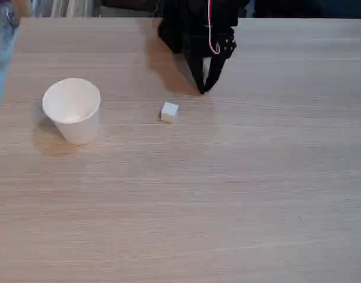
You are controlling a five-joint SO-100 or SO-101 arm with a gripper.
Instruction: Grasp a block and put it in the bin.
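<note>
Seen in the fixed view: black gripper [202, 89] hanging from the arm at the far table edge, fingertips drawn together to a point just above the wood, clenched on nothing. Small white block [169, 111] lying free on the table [239, 194] at about 8 o'clock from those fingertips, near but clearly apart. White paper cup, the bin [72, 109], standing upright, mouth open, well off at 9 o'clock from the block

light: soft, even — shadows: faint, falling left — focus: slightly blurry
</note>
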